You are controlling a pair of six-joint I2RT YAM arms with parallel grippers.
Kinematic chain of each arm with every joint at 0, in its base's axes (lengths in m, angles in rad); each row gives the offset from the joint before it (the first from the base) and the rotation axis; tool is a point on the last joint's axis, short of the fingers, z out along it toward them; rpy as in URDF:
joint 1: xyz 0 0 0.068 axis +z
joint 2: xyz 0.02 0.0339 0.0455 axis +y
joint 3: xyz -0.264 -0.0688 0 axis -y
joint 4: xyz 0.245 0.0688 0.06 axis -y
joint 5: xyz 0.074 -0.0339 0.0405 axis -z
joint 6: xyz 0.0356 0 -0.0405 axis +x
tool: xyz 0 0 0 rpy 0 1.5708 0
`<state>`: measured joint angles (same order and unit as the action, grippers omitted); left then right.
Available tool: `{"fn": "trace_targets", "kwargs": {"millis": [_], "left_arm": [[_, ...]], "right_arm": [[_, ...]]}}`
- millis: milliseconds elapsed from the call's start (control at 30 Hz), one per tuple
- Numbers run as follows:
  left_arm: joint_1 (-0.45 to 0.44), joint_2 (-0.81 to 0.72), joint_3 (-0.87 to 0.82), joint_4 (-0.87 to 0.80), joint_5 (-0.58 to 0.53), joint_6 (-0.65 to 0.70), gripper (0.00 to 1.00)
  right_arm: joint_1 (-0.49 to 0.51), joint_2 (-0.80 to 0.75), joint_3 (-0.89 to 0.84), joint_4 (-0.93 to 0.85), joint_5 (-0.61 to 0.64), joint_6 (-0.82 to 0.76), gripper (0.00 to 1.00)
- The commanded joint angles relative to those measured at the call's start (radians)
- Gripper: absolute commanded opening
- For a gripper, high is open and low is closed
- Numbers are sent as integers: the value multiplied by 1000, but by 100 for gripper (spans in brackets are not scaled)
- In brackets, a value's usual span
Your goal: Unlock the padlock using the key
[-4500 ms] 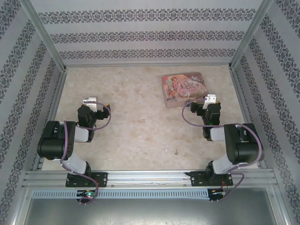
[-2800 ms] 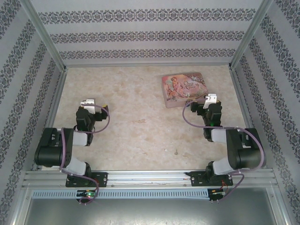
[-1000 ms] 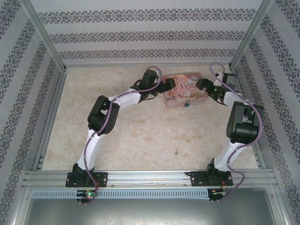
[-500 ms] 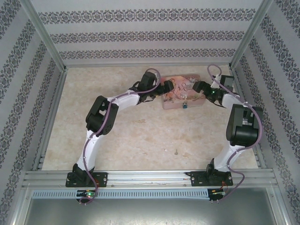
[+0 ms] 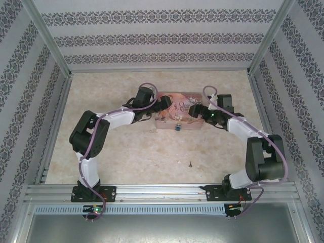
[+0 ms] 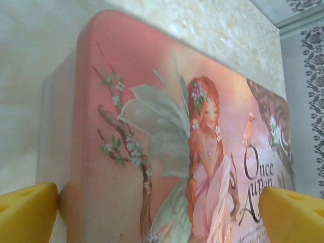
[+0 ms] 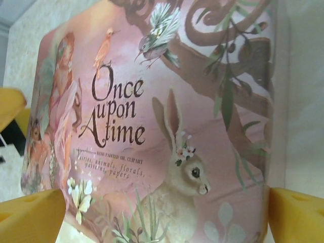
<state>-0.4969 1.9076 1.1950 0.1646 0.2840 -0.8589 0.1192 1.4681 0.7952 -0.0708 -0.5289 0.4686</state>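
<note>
left gripper (image 5: pixel 163 105) and right gripper (image 5: pixel 196 110), jaws wide, are dragging the pink tin (image 5: pixel 178 107) nearer, bringing the padlock (image 5: pixel 178 127) toward the key (image 5: pixel 190 163).

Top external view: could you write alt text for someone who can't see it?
Two robot arms reach across a marbled table to a pink illustrated tin, the left claw and right claw spread wide at its opposite ends. A tiny blue padlock sits at the tin's near edge; a small dark object, probably the key, lies nearer the arm bases.
</note>
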Motion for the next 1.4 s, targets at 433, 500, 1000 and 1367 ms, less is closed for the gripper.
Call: {"fn": "trace_targets", "kwargs": {"millis": [433,500,1000,1367], "left_arm": [[20,-223,-199,67,49,47,99],[32,-228,-209,67,51,49,99],[151,-279,-237,5,55,108,99],[262,-470,-272,-160,31,259,99]], "right_arm": [[391,-177,-161,102,153,173,98],[419,-184,-168,109,171,184,98],[488,-148,-113,56,247,157,98],[458,-241,-74,-139,329,74,98]]}}
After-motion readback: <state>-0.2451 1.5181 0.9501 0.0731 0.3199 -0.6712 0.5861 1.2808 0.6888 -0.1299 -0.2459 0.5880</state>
